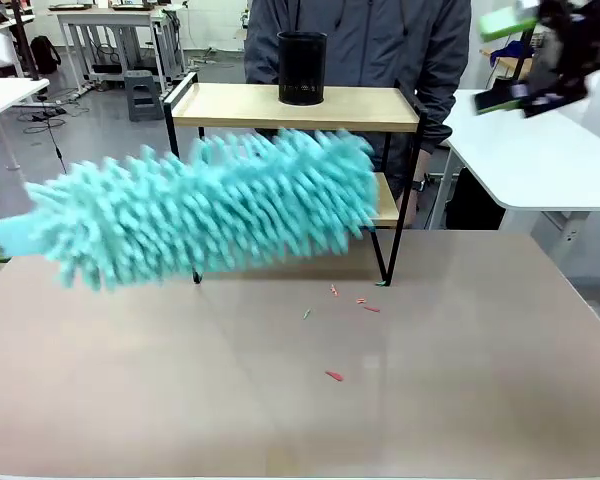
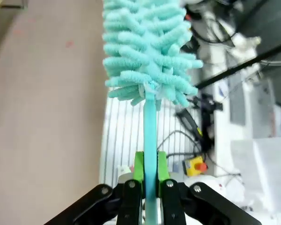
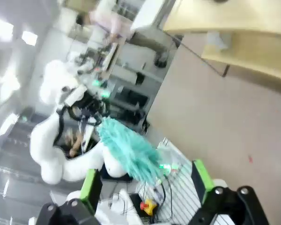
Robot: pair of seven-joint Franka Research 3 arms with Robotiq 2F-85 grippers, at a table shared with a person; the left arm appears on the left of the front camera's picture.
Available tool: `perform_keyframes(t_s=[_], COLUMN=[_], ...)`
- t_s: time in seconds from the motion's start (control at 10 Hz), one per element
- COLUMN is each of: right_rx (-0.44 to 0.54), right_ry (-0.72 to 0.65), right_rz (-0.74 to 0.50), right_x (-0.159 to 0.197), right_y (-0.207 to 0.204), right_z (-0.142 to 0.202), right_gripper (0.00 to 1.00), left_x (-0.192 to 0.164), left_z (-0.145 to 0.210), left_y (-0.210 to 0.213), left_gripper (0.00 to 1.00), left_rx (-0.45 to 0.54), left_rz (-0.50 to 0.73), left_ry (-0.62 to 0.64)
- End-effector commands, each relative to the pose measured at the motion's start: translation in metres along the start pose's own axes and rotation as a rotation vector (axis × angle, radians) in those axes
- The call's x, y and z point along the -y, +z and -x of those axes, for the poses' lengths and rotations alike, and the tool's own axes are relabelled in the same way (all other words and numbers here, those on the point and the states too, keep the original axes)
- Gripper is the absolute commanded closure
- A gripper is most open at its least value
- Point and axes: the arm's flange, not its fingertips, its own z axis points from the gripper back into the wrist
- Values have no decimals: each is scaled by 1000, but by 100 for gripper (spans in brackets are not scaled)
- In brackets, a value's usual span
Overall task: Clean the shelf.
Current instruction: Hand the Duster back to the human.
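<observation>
The left gripper (image 2: 150,185) is clamped on the thin handle of a turquoise duster (image 1: 215,208), its green pads pressed on both sides of the stick. The fluffy head of the duster is in the air in front of the shelf (image 1: 300,108), covering a part of the lower board. The shelf stands at the far side of the table (image 1: 300,380), and a black mesh cup (image 1: 302,68) stands on its top board. A person (image 1: 365,45) stands behind it. Small red crumbs (image 1: 335,376) lie on the table. The right gripper (image 3: 145,185) is raised high at the right, its fingers wide apart and holding nothing
</observation>
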Motion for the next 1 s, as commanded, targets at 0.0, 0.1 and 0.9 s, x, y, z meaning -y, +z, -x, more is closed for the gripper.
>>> perform_keyframes(t_s=[0.0,0.1,0.9], right_rx=[-206,-299,-806], right_ry=[64,63,218], right_rz=[-93,-117,-89], right_x=[5,8,-9], right_y=[-36,-61,-151], right_z=[-46,-48,-1], right_gripper=[0,0,0], left_x=[-18,-28,-74], left_z=[-30,-40,-111], left_y=[13,4,-14], left_gripper=[88,88,88], left_rx=[-105,-140,-69], left_rz=[79,109,282], left_ry=[-109,-107,-86])
